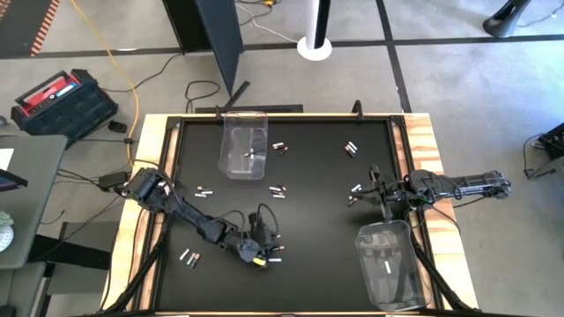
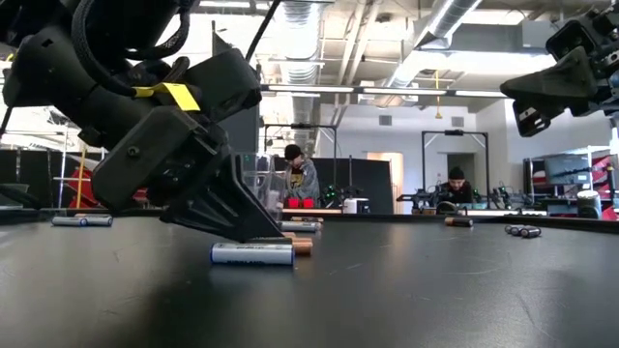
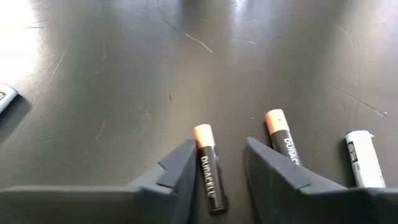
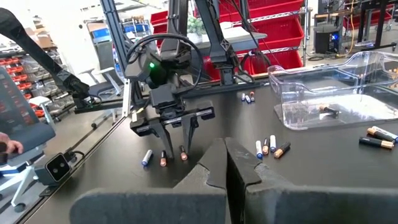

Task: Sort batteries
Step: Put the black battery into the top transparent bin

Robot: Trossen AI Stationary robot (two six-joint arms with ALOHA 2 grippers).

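My left gripper (image 3: 221, 177) is low over the near middle of the black table (image 1: 317, 220), slanting down. Its open fingers stand on either side of a dark copper-tipped battery (image 3: 208, 171) that lies flat on the table; a gap shows between the battery and one finger. A second dark battery (image 3: 283, 137) and a white one (image 3: 364, 158) lie just outside the fingers. Other batteries (image 1: 278, 189) are scattered over the table. My right gripper (image 4: 225, 168) waits shut at the table's right side (image 1: 374, 187), holding nothing.
A clear bin (image 1: 244, 143) at the far middle holds a single battery. A second clear bin (image 1: 388, 264) at the near right holds a white one. Loose pairs lie at the near left (image 1: 189, 257) and far right (image 1: 351, 150). People sit in the room beyond (image 2: 300, 174).
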